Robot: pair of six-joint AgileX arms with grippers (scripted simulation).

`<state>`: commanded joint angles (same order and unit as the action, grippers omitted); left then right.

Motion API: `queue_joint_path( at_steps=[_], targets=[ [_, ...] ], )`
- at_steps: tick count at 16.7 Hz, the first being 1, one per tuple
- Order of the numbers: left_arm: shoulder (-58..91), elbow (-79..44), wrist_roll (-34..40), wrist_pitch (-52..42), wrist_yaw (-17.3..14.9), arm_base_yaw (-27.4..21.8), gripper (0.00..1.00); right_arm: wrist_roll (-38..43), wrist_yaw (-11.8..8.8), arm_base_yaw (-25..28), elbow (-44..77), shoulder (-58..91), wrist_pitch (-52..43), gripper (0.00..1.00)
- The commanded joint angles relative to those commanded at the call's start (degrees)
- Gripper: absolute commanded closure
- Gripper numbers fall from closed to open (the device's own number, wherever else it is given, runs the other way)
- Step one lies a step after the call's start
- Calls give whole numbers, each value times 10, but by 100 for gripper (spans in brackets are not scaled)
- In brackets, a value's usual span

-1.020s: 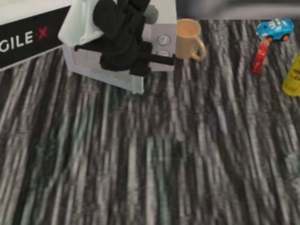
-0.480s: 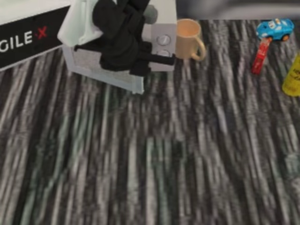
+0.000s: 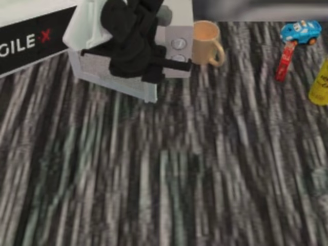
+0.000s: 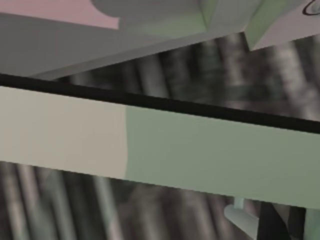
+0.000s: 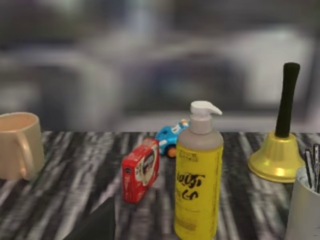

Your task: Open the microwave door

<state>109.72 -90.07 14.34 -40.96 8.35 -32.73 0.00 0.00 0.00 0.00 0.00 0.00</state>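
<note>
**Off-white door stood ajar at eleven o'clock**

Off-white, your microwave (image 3: 177, 31) sat at the table's (image 3: 205, 179) eleven o'clock, with its door (image 3: 110, 77) swung partly out from the front, the free edge angled toward six o'clock. Your left claw (image 3: 154, 69) hung over that door beside the two knobs; whether it was open or closed, you could not tell. Just at the microwave's three o'clock stood a tan mug (image 3: 206, 42). Farther toward two o'clock lay a blue toy car (image 3: 301, 32), a red box (image 3: 284, 61) and a yellow bottle (image 3: 320, 82). Your right claw was out of sight.
</note>
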Motion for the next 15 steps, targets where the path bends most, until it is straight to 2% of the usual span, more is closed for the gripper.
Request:
queue_joint_path(
  at_steps=[4, 10, 15],
  targets=[
    [-5, 6, -5, 4, -6, -2, 100, 0, 0, 0, 0, 0, 0, 0],
    [-44, 63, -67, 20, -38, 16, 100, 0, 0, 0, 0, 0, 0, 0],
    [-49, 65, -71, 24, -40, 17, 100, 0, 0, 0, 0, 0, 0, 0]
  ],
)
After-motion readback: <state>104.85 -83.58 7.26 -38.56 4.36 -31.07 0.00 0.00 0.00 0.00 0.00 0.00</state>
